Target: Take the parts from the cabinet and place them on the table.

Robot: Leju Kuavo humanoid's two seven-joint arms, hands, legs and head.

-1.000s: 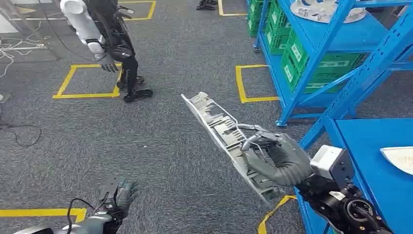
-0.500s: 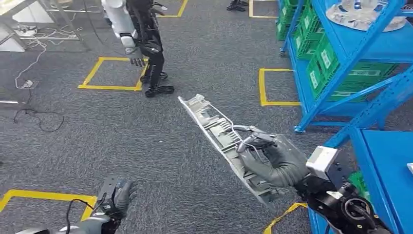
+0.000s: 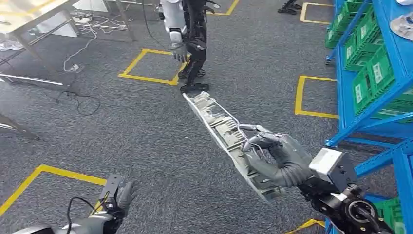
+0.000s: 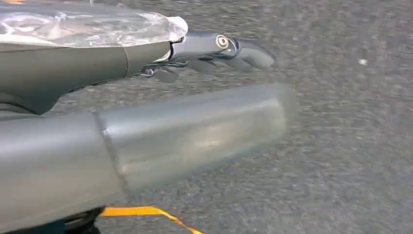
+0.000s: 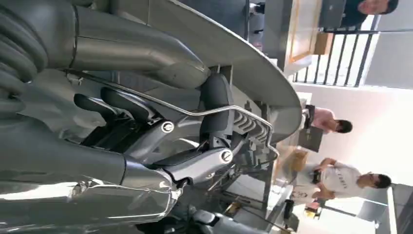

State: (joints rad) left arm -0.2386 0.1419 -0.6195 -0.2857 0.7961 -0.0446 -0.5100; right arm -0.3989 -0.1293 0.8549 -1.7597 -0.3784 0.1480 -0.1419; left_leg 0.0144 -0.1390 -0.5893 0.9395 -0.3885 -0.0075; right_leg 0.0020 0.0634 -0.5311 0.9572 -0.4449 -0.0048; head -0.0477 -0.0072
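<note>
A robotics test floor laid out like a warehouse: grey carpet (image 3: pixel 146 141) marked with yellow tape squares (image 3: pixel 148 66), blue steel shelving (image 3: pixel 384 97) stacked with green plastic crates (image 3: pixel 375 73), loose cables (image 3: pixel 80 100), and a second black-and-white humanoid robot (image 3: pixel 187 34) standing nearby.

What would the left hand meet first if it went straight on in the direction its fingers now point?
Probably only the grey carpet floor. The left hand hangs low, holding nothing, and its fingers point forward over bare carpet. The other robot stands far ahead and to the right, though depth is hard to judge.
</note>
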